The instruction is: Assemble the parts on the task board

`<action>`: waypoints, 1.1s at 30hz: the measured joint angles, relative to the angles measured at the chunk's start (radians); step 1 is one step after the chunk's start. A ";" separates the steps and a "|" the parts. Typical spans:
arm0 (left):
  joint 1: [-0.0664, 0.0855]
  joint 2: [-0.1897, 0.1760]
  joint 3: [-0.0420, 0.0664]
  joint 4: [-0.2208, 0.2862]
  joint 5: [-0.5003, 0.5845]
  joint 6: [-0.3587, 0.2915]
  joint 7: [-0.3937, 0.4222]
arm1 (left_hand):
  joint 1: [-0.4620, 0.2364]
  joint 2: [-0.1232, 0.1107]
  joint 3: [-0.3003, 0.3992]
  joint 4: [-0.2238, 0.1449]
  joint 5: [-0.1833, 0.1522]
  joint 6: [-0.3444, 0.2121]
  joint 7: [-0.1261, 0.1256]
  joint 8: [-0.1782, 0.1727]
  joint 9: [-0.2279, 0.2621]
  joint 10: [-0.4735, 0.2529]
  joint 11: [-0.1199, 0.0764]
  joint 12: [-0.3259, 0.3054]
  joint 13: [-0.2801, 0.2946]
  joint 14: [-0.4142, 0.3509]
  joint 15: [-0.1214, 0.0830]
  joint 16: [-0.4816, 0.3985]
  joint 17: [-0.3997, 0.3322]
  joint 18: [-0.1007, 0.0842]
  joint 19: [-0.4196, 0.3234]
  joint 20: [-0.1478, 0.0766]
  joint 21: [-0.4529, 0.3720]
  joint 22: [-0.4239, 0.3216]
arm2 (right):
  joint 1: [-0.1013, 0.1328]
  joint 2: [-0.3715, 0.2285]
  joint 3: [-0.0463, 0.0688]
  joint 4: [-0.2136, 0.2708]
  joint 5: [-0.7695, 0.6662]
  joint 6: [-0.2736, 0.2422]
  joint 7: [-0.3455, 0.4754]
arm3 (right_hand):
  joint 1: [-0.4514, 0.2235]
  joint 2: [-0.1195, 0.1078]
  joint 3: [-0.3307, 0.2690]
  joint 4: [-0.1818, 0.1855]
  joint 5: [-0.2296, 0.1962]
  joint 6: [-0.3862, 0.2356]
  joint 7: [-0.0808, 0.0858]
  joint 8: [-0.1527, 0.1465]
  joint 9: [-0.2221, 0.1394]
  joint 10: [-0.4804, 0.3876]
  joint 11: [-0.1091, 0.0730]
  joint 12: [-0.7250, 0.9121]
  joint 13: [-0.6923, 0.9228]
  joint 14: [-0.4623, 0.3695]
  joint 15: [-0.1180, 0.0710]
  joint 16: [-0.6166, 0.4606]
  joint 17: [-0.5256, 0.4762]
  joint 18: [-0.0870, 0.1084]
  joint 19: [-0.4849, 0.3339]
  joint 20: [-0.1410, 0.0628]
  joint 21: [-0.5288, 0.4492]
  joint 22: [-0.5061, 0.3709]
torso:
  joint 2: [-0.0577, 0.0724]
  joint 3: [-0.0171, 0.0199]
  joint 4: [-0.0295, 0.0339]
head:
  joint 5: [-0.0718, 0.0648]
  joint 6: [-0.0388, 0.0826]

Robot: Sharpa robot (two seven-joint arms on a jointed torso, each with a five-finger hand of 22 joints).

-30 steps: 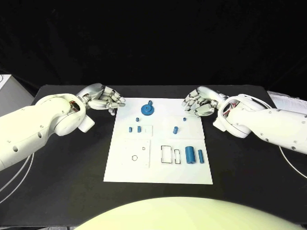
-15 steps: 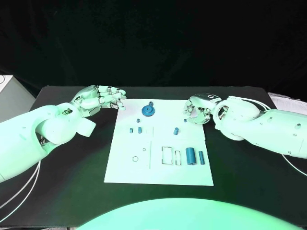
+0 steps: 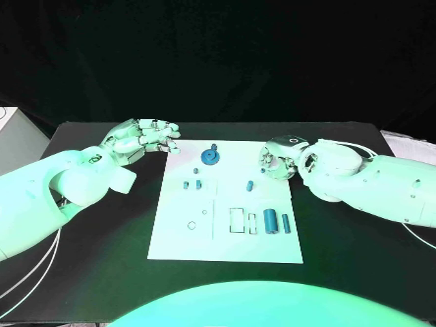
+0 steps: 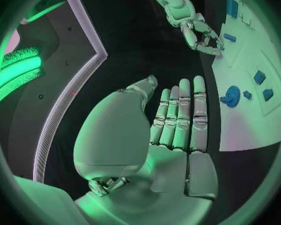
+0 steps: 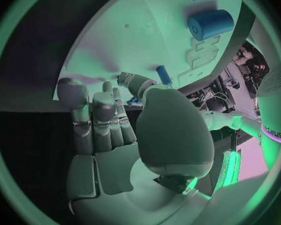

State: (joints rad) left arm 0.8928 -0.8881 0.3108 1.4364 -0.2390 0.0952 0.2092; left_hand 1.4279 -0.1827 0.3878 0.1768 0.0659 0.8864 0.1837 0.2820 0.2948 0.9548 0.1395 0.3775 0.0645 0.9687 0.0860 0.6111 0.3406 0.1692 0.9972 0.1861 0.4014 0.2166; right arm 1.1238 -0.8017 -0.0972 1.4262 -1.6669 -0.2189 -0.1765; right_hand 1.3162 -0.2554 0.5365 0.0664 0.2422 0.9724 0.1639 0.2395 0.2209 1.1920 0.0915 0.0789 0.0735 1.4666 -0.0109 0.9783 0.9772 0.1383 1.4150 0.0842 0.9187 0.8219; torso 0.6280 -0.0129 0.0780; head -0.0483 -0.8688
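Board (image 3: 179,238), white, centre of the frame on the black table (image 3: 355,238): round part (image 3: 209,157) at its top middle, small parts (image 3: 191,184) and one more (image 3: 249,184) mid-board, cylinder (image 3: 270,221) and thin peg (image 3: 286,222) beside empty slots at lower right. Left hand (image 3: 144,138), upper left just off the board's top corner, fingers extended together, holding nothing. Right hand (image 3: 279,158), at the board's upper right edge, apparently bare-palmed with fingers curled in its wrist view, though partly hidden from above.
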 measured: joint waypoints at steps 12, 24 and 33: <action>0.000 0.001 0.000 0.001 0.011 0.013 0.002 | 0.004 0.004 0.003 -0.003 0.000 0.004 0.004 0.000 0.000 0.000 0.000 -0.009 0.000 0.000 0.000 -0.004 0.001 0.000 0.004 0.004 0.000 -0.001 | -0.007 0.014 0.000 -0.009 -0.008 0.007 -0.005 | 0.015 0.015 0.038 0.001 -0.022 0.023 -0.009 0.000 0.018 0.030 -0.011 0.000 0.004 0.000 0.000 0.095 0.062 -0.015 0.013 -0.001 0.114 0.126 | -0.001 -0.0012 0.0007 | -0.001 -0.002; 0.000 0.002 0.000 0.002 0.009 0.019 0.002 | 0.004 0.004 0.003 -0.003 0.000 0.004 0.004 0.000 -0.001 0.000 0.000 -0.009 0.000 0.000 0.000 -0.004 0.003 0.000 0.004 0.004 -0.004 -0.002 | -0.015 0.028 0.004 -0.020 -0.010 -0.004 -0.006 | 0.049 0.049 0.102 -0.032 -0.078 0.063 -0.024 0.027 0.049 0.070 -0.022 0.000 0.013 0.000 0.000 0.168 0.104 -0.026 0.018 -0.004 0.204 0.228 | -0.001 -0.0016 0.0004 | 0.001 -0.004; 0.000 0.002 0.000 0.005 0.004 0.022 0.000 | 0.004 0.004 0.006 -0.006 0.000 0.004 0.004 0.000 -0.001 0.000 0.000 -0.014 0.000 0.000 0.000 -0.009 0.004 0.000 0.004 0.004 -0.004 -0.005 | -0.021 0.036 0.006 -0.025 -0.019 -0.013 -0.015 | 0.049 0.049 0.103 -0.033 -0.078 0.079 -0.032 0.039 0.063 0.080 -0.022 0.000 0.021 0.000 -0.007 0.184 0.110 -0.026 0.023 -0.009 0.238 0.269 | -0.001 -0.0012 0.0000 | 0.000 -0.004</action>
State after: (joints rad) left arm 0.8925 -0.8859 0.3111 1.4410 -0.2355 0.1172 0.2095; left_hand 1.4318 -0.1788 0.3936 0.1710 0.0659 0.8900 0.1873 0.2820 0.2940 0.9548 0.1395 0.3631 0.0647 0.9685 0.0860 0.6022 0.3448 0.1691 1.0008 0.1897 0.3971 0.2120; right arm 1.1028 -0.7662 -0.0907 1.4015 -1.6854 -0.2321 -0.1913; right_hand 1.3647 -0.2062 0.6393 0.0332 0.1638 1.0512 0.1315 0.2785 0.2839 1.2719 0.0691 0.0790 0.0947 1.4666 -0.0182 1.1621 1.0870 0.1126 1.4383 0.0748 1.1562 1.0905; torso 0.6271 -0.0141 0.0780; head -0.0486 -0.8726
